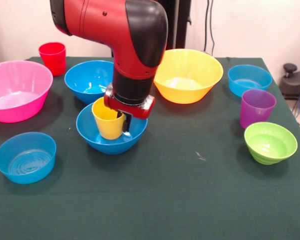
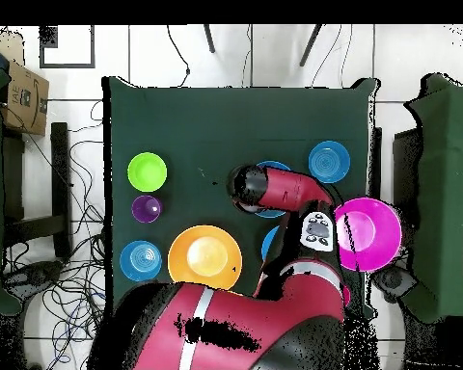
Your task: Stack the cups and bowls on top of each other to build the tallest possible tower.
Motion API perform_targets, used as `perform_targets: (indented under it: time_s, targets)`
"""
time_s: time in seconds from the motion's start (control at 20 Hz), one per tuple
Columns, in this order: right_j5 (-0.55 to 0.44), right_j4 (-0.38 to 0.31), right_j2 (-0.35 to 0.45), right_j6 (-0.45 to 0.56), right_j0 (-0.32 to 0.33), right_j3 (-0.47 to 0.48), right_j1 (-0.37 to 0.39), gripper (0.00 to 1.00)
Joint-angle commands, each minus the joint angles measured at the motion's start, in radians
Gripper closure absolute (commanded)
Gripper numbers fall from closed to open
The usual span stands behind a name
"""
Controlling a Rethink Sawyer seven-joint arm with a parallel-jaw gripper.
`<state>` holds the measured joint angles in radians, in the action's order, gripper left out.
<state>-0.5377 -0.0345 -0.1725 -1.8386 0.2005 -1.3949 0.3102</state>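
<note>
Light-blue bowl [image 1: 25, 157]: front-left on counter [image 1: 190, 200].
Arm [image 1: 124, 35]: bent down over blue bowl [image 1: 111, 131].
End effector [image 1: 125, 124]: at yellow cup [image 1: 107, 119] rim, grip unclear.

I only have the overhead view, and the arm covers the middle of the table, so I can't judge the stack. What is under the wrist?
Observer: A yellow cup stands upright inside a blue bowl.
Operator: Is the gripper away from it?
Observer: No, the gripper is down right at the cup's rim. I cannot tell whether it grips.
Operator: I also can't find the red cup.
Observer: The red cup stands upright on its own near the pink bowl, not stacked on anything.
</note>
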Motion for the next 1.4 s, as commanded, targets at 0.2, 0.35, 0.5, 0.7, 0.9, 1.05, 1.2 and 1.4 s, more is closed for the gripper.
perform_targets:
  time_s: [0.2,0.35,0.5,0.7,0.9,1.05,1.2,1.4]
  targets:
    - [0.018,0.046,0.057,-0.143,0.018,0.106,-0.083,1.00]
    - [0.018,0.045,0.054,-0.136,0.018,0.102,-0.080,1.00]
    - [0.029,0.041,0.056,-0.129,0.022,0.098,-0.082,1.00]
    - [0.017,0.036,0.053,-0.119,0.019,0.112,-0.083,1.00]
    - [0.082,0.023,0.021,-0.154,-0.008,0.108,-0.084,0.00]
    - [0.087,0.021,0.000,-0.169,-0.022,0.116,-0.090,0.00]
    - [0.084,0.026,-0.006,-0.172,-0.025,0.120,-0.092,0.00]
    - [0.069,0.043,-0.051,-0.228,-0.065,0.123,-0.106,0.00]
